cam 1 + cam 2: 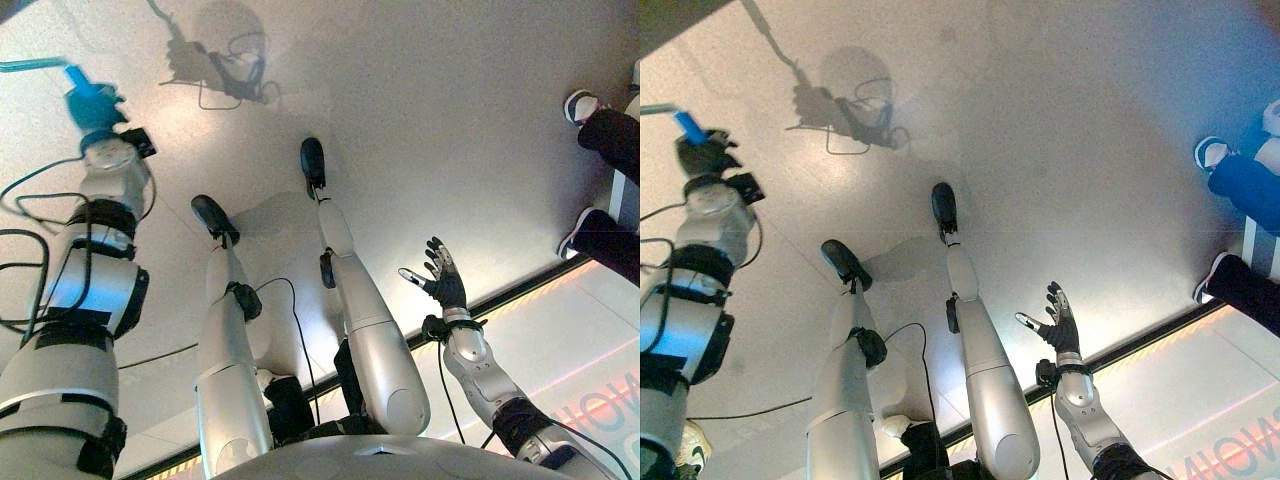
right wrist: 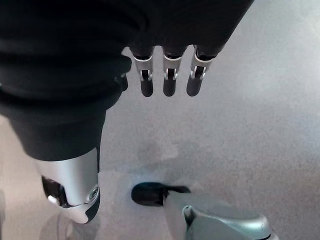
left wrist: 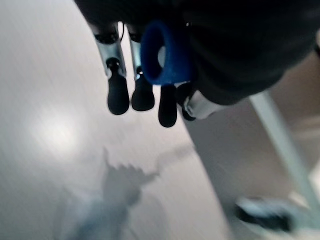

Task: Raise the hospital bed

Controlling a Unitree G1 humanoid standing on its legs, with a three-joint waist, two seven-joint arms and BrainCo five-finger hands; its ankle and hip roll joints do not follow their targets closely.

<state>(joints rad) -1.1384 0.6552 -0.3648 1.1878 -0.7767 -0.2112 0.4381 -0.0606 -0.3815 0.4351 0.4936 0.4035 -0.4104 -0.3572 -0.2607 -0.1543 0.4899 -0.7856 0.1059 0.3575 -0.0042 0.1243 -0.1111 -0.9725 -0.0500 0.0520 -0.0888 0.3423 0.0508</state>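
Left hand (image 1: 702,155): upper left of frame, arm extended, fingers curled around a blue handle (image 3: 162,52). Right hand (image 1: 445,281): lower right, raised, fingers spread straight.

A person's shoes (image 1: 578,105) and dark trouser legs (image 1: 612,140) stand, seemingly, on grey floor (image 1: 430,120).

So the bed's crank had a blue handle (image 1: 690,127), a short tube-shaped grip with a pale thin rod (image 1: 655,108) running off its far end towards the robot's left. It sat up off the floor, tilted rather than level, gripped in the left hand (image 1: 705,155). From the left wrist view you looked straight down its open end, a thick blue ring (image 3: 165,52) tucked against the palm with the dark-tipped fingers (image 3: 118,100) curled just beside it.
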